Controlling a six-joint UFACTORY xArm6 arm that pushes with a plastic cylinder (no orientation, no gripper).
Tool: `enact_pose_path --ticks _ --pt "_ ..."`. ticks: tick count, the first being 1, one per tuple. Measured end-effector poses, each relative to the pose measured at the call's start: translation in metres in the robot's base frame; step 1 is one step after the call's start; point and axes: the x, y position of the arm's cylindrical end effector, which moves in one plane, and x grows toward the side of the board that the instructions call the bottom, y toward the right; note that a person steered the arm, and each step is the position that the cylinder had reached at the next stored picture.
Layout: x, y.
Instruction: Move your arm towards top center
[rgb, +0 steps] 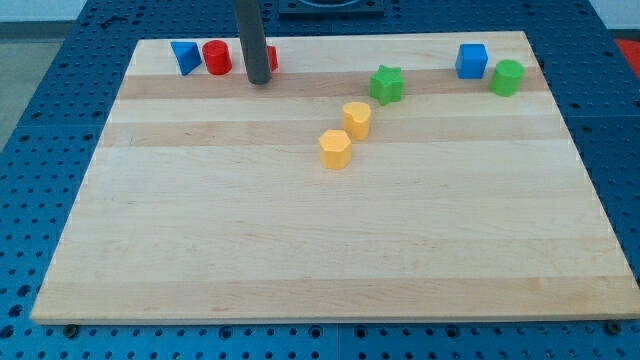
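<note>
My tip (259, 80) rests on the wooden board (320, 250) near the view's top, left of centre. A red block (272, 58) sits right behind the rod, mostly hidden by it. A red cylinder (217, 57) and a blue triangular block (185, 56) lie to the tip's left. A green star block (386, 84) lies to its right. Two yellow blocks (357, 119) (335, 148) sit below and right of the tip, near the board's middle.
A blue cube (472, 61) and a green cylinder (507, 77) stand at the view's top right. The board lies on a blue perforated table (40, 150). The board's top edge is just behind the rod.
</note>
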Motion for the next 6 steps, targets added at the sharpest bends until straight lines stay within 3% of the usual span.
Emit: enact_pose_path --ticks 2,4,6 --pt "-0.004 0.000" --pt "0.019 0.044" --pt "0.004 0.063"
